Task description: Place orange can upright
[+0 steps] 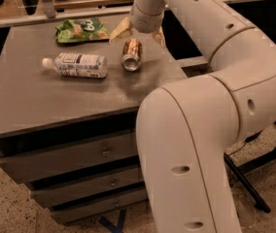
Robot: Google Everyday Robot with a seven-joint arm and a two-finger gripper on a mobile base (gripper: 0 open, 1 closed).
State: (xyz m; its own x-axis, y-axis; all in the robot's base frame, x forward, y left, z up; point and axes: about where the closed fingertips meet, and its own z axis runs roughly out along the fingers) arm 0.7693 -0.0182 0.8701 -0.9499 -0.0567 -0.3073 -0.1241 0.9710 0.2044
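Observation:
The orange can [131, 55] lies on its side on the grey cabinet top [55, 106], its silver top facing the front edge. My gripper [137, 40] hangs just behind and above the can's far end. Its two cream fingers are spread open, one finger [119, 30] to the left and the other to the right of the can's far end. The fingers hold nothing.
A clear water bottle [77, 65] with a white label lies on its side left of the can. A green snack bag [81, 30] lies at the back. My large white arm [211, 96] fills the right side, over the cabinet's right edge. Drawers [70, 154] face front.

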